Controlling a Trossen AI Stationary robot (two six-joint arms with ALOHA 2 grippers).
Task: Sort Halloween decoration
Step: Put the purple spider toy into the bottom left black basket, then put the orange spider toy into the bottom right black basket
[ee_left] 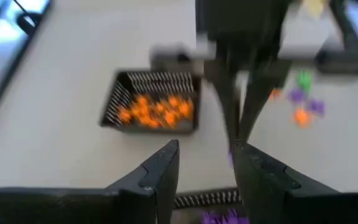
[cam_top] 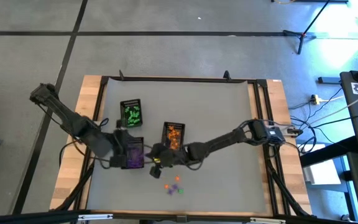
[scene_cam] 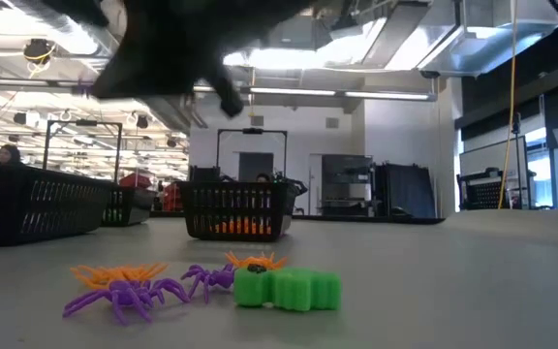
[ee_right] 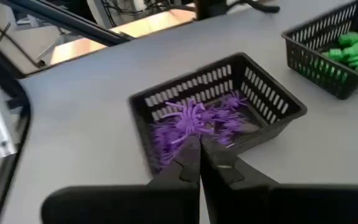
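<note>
1. Hard to make out in the low view: dark blurred arm parts across the top, no fingers shown.
2. Left gripper (ee_left: 205, 167) above the purple tray (cam_top: 133, 153), fingers apart, empty.
3. Right gripper (ee_right: 201, 149) beside that tray, fingers together, a purple spider held at their tips.
4. Loose trinkets (cam_top: 173, 185) on the table (cam_top: 229, 112) near its front edge, apart from both grippers; orange tray (cam_top: 173, 135) and green tray (cam_top: 131, 112) beyond.

no readable text, labels or numbers — none on any surface
</note>
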